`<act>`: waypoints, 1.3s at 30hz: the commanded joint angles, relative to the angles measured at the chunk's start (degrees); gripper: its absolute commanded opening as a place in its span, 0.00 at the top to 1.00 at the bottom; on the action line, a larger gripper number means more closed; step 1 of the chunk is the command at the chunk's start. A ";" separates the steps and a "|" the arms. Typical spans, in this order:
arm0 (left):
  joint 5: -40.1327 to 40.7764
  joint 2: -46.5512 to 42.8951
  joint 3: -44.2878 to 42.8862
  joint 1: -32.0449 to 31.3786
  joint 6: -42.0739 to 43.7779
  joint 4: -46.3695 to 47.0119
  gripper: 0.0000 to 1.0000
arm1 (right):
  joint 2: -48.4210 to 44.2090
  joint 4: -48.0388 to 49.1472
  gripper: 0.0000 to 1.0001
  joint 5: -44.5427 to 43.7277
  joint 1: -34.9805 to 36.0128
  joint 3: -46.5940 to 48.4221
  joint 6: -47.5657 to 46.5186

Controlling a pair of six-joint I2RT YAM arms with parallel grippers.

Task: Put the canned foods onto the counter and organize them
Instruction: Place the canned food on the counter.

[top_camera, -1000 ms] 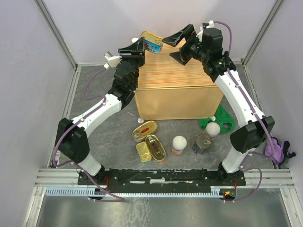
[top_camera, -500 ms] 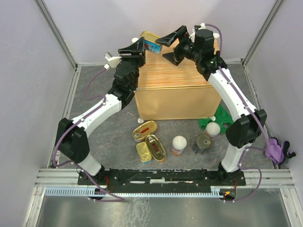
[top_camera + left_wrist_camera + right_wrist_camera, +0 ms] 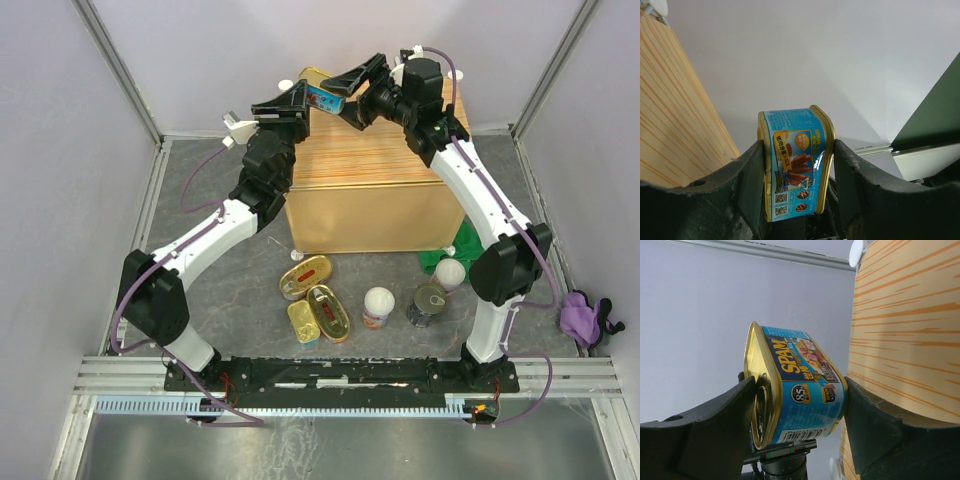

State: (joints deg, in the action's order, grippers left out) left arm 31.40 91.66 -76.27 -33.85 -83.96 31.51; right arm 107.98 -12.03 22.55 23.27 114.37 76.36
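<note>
A rectangular gold-lidded tin with a blue label (image 3: 322, 90) is held in the air over the back left corner of the counter (image 3: 370, 165). My left gripper (image 3: 303, 103) is shut on the tin (image 3: 795, 165) across lid and bottom. My right gripper (image 3: 347, 93) is open, with its fingers on either side of the same tin (image 3: 800, 390) and close to both ends. On the floor in front of the counter lie two oval gold tins (image 3: 305, 275) (image 3: 328, 312), a rectangular gold tin (image 3: 303, 322), a white-lidded cylinder (image 3: 379, 306) and a dark cylinder (image 3: 428, 303).
A green cloth (image 3: 478, 252) lies at the counter's front right corner with a white-topped can (image 3: 451, 272) on it. A purple object (image 3: 580, 318) hangs at the right wall. Grey walls stand close behind the counter.
My right gripper has swung left across the back of the counter and now has its jaws around the tin. My left gripper has kept still with the tin.
</note>
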 commanded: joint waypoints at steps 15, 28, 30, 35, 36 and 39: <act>0.13 -4.05 1.88 0.66 -0.56 1.72 0.73 | 1.44 9.15 0.57 4.89 -0.70 0.81 5.07; -1.92 -8.00 7.02 2.61 -0.15 1.72 0.45 | 5.81 8.91 0.65 7.97 -2.21 6.13 5.63; -2.04 -8.61 7.62 2.93 -0.15 1.50 0.43 | 6.49 9.10 0.65 8.28 -2.41 6.64 5.77; -2.48 -10.26 9.03 3.82 -0.14 -0.09 0.37 | 8.49 10.14 0.66 8.92 -2.74 8.56 6.64; -2.61 -10.57 9.25 3.97 -0.15 -0.50 0.35 | 8.94 10.35 0.66 9.03 -2.85 9.06 6.88; -2.98 -11.25 9.99 4.42 -0.41 -1.41 0.29 | 10.36 11.14 0.66 9.41 -2.84 10.60 7.65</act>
State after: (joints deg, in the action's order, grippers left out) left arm 28.32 84.18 -66.63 -30.41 -84.71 28.75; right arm 117.56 -6.57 32.32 21.65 120.29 82.50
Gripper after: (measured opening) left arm 0.689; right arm 0.632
